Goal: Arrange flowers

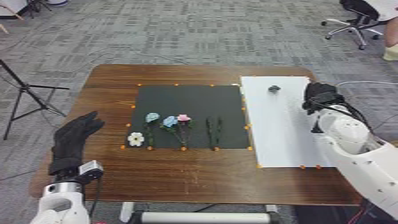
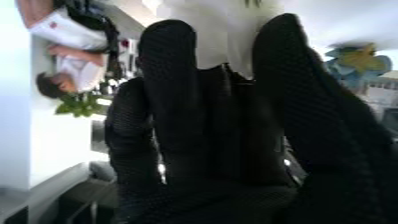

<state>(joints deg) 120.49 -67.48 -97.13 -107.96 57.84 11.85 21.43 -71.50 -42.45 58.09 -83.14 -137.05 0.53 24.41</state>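
Several flowers (image 1: 170,121) and dark stems (image 1: 218,131) lie on the black mat (image 1: 191,96), laid out side by side, with the left hand (image 1: 73,137), uncurled, to its left and the right hand (image 1: 320,96), fingers apart, to its right.

The head view is evenly and fairly brightly lit; the white sheet (image 1: 274,122) is the brightest area on the brown wooden table (image 1: 111,100), while the dark mat (image 1: 182,97) gives back little light. The black glove of the right hand (image 1: 322,96) loses most detail in its dark tone. In the right wrist view, it stands strongly backlit against glare on a washed-out pale surface (image 2: 16,90), with small bright glints between the fingers (image 2: 169,60).
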